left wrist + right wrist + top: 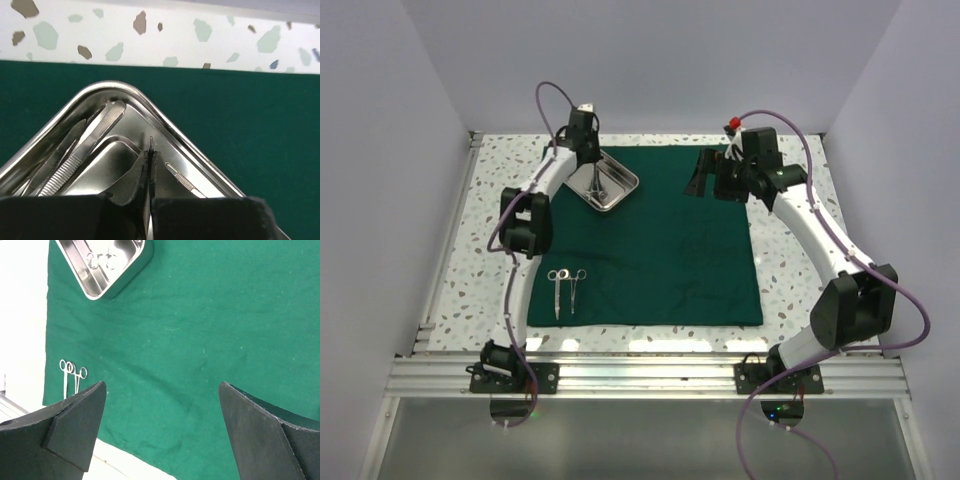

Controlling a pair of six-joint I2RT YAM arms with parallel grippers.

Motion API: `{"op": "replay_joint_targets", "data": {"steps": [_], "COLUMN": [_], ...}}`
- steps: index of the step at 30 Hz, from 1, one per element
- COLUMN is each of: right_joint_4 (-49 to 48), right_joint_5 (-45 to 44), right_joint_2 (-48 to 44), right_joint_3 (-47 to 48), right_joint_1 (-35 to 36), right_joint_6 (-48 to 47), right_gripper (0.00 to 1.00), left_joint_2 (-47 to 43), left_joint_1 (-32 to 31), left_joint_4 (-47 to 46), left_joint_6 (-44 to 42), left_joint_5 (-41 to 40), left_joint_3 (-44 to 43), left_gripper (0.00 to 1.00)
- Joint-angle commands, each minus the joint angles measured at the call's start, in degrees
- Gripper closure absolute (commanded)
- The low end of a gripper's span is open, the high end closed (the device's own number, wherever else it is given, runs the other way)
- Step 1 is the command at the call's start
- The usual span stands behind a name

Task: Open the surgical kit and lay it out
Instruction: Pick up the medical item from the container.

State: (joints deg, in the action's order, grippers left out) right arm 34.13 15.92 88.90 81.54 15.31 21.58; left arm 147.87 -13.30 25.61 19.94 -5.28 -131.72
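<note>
The dark green drape [660, 235] lies spread flat on the table. The steel tray [620, 190] sits on its back left corner. My left gripper [590, 160] is over the tray, shut [150, 156] on a thin steel instrument seen edge-on [150, 144]. Tweezers [85, 145] and another slim instrument [182, 181] lie in the tray [200, 157]. Two ring-handled instruments, scissors or forceps [565, 290], lie side by side on the drape's front left, also in the right wrist view [72, 372]. My right gripper [705, 175] is open and empty [162, 384] above the drape's back right.
The speckled tabletop [790, 270] shows around the drape. White walls close the left, back and right sides. An aluminium rail [650, 375] runs along the near edge by the arm bases. The tray also shows in the right wrist view [127, 277].
</note>
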Motion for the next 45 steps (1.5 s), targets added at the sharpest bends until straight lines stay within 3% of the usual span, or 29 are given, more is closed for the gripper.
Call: {"op": "replay_joint_targets", "data": {"steps": [1,13,19,23,40,45], "right_joint_4": [-2.2,-4.0,-5.8,-7.0,-14.0,-20.1], "right_joint_5": [-0.3,0.3,1.6,1.9,8.2,12.2], "right_joint_2": [-3.2,-2.5,0.0,1.1,4.2,10.7], "right_joint_3": [0.0,1.6,3.2,4.4,7.1,14.4], "right_joint_1": [-0.2,-0.1,-0.2,-0.1,0.9,4.7], "right_joint_6": [0.2,1.4,2.8,3.0,4.3,4.9], "right_gripper": [0.01,0.01,0.01,0.01,0.01,0.01], "left_joint_2": [-9.2,-14.5,-12.0,-15.8,-29.0,-35.5], "left_joint_1": [1.1,1.1,0.8,0.6,0.6,-0.1], "left_joint_4": [-3.0,-9.0,-9.5,-12.5,-10.1,-9.5], "left_joint_6": [-0.3,-0.6,1.2,1.3,-0.6,0.4], "left_joint_5": [2.6,4.3,7.3,7.7,9.2,11.6], "left_joint_3": [-1.1,5.1,5.2,9.7,7.2,12.5], "left_gripper": [1.00,1.00,1.00,1.00,1.00,1.00]}}
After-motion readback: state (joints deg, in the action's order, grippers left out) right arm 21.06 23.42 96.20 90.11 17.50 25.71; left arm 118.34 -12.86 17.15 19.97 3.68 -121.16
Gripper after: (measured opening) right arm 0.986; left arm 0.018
